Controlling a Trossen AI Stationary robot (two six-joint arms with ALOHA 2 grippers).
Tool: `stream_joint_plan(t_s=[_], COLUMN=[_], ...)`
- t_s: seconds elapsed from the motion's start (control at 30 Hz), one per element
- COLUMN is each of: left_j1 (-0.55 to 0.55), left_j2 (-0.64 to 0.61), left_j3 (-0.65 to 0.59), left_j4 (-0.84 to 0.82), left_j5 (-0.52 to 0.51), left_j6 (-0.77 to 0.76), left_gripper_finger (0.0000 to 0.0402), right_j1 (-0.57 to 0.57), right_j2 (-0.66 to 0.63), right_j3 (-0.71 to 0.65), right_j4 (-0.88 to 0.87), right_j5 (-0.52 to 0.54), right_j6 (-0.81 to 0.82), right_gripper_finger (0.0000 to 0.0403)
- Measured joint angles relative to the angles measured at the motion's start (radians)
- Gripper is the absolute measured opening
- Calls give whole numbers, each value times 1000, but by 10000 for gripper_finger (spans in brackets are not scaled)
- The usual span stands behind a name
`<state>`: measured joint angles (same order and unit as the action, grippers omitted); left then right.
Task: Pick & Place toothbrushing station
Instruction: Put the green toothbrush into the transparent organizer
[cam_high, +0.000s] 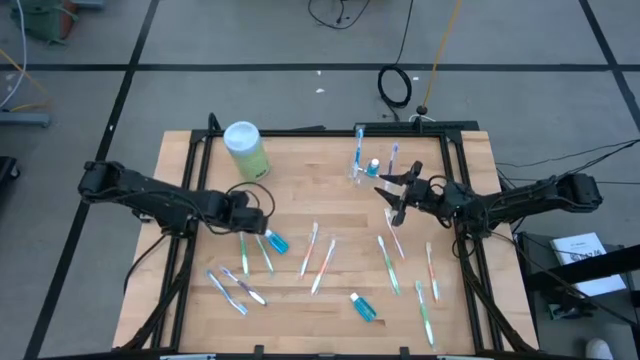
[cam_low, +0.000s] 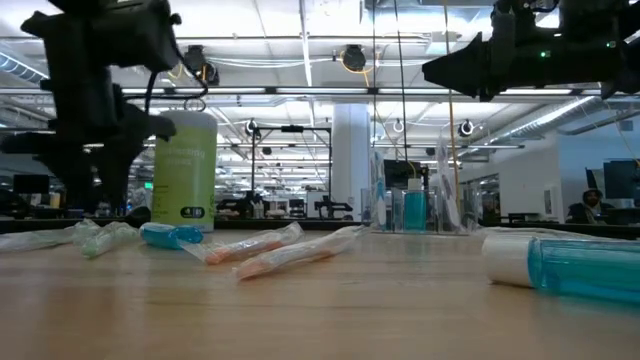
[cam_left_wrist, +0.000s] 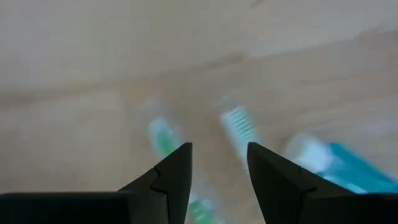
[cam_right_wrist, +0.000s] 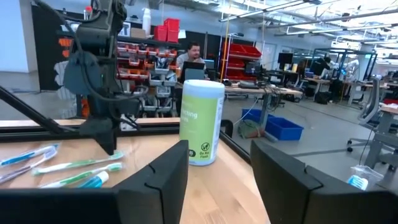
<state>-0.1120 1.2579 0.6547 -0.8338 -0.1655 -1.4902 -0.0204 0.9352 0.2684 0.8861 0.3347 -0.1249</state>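
Observation:
My left gripper points down, open, low over the table's left half. In the left wrist view its fingertips stand over bare wood between two green toothbrushes, touching neither. A blue toothpaste tube lies beside them. The clear cup stands at the far middle with a blue toothbrush and a small tube upright in it. My right gripper hangs open above the table just right of the cup, pointing about level toward the table's left, nothing between its fingers.
A light-green canister with a white lid stands at the far left. Several pink, green and blue toothbrushes lie flat and scattered across the middle, near left and near right, with a second blue tube near the front edge. A black frame rims the table.

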Motion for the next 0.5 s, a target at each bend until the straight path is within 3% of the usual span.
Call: stream_joint_plan(t_s=[0.23,0.5], left_j1=[-24,-2], left_j2=[0,-1], left_j3=[-76,-119], left_j4=[-2,3], left_j5=[36,35], left_j6=[-212,-195], left_gripper_finger=[159,158], right_j1=[0,0], right_j2=[0,0], right_j3=[0,0], right_j4=[0,-9], right_j5=[0,0], right_j6=[0,8], right_gripper_finger=[164,165])
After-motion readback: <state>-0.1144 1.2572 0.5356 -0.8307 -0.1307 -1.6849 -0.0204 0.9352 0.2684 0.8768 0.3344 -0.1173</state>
